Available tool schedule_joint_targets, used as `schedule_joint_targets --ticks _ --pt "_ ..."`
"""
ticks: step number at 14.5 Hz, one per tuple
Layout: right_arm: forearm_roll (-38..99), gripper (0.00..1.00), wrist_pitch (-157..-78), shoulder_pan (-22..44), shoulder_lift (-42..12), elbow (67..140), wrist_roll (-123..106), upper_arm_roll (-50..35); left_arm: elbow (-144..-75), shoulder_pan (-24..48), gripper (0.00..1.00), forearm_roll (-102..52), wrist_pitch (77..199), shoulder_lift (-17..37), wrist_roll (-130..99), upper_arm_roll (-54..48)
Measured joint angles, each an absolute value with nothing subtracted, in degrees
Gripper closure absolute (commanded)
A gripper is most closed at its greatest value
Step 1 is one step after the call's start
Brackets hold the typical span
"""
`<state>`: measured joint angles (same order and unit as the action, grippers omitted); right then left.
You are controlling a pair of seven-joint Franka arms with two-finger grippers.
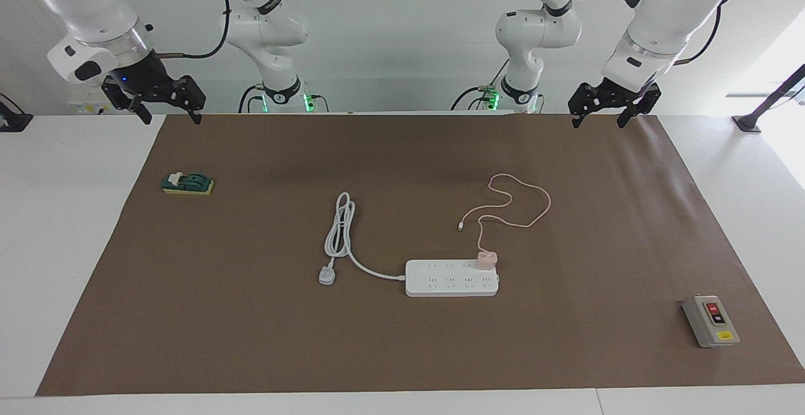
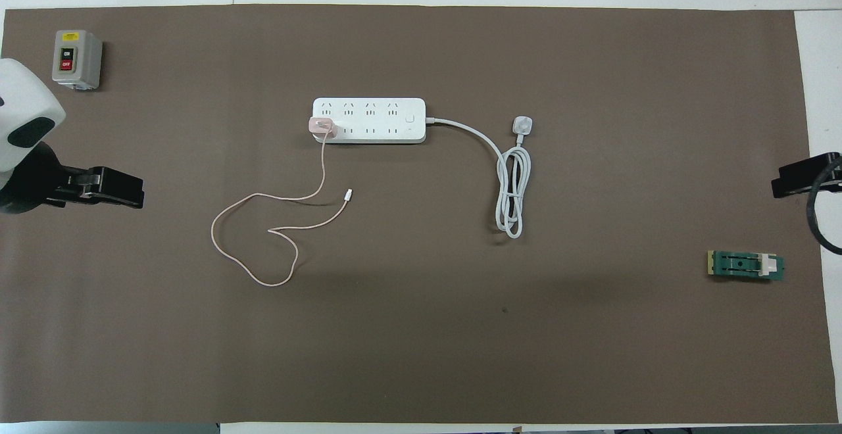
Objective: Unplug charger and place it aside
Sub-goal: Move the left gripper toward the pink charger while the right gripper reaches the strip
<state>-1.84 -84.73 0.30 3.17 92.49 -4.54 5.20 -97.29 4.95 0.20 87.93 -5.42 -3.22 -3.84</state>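
Note:
The pale pink charger point(image 1: 486, 260) point(image 2: 321, 126) is plugged into the socket of the white power strip point(image 1: 449, 280) point(image 2: 375, 121) at the strip's end toward the left arm. Its thin pink cable loops on the mat on the side nearer the robots and ends in a white connector point(image 1: 461, 227) point(image 2: 348, 194). My left gripper point(image 1: 599, 119) point(image 2: 122, 189) hangs open and empty over the mat at the left arm's end. My right gripper point(image 1: 171, 115) point(image 2: 799, 177) hangs open and empty over the mat's edge at the right arm's end. Both are well apart from the charger.
The strip's thick white cord point(image 1: 339, 229) lies coiled toward the right arm's end, with its plug point(image 1: 326, 275) loose. A grey button box point(image 1: 710, 320) point(image 2: 77, 59) stands at the left arm's end, farther from the robots. A green block point(image 1: 187, 183) point(image 2: 745, 265) lies near the right arm's end. A brown mat point(image 1: 251, 339) covers the table.

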Motion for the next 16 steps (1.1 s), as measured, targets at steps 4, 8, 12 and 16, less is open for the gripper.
schedule_joint_targets --ticks 4,8,12,16 --pt "-1.8 0.0 -84.7 0.3 3.2 92.5 -4.5 5.2 -97.6 5.0 0.0 0.2 87.9 -5.4 -3.2 -4.0" --pt "-1.8 0.0 -84.7 0.3 3.2 92.5 -4.5 5.2 -97.9 5.1 0.0 0.2 87.9 -5.4 -4.8 -4.0" --pt "-1.8 0.0 -84.7 0.3 3.2 92.5 -4.5 5.2 -97.9 5.1 0.0 0.2 87.9 -5.4 -14.6 -4.8" --pt "-1.8 0.0 -84.7 0.4 3.2 93.3 -1.9 4.8 -97.9 5.2 0.0 -0.7 88.7 -5.2 -27.4 -5.5"
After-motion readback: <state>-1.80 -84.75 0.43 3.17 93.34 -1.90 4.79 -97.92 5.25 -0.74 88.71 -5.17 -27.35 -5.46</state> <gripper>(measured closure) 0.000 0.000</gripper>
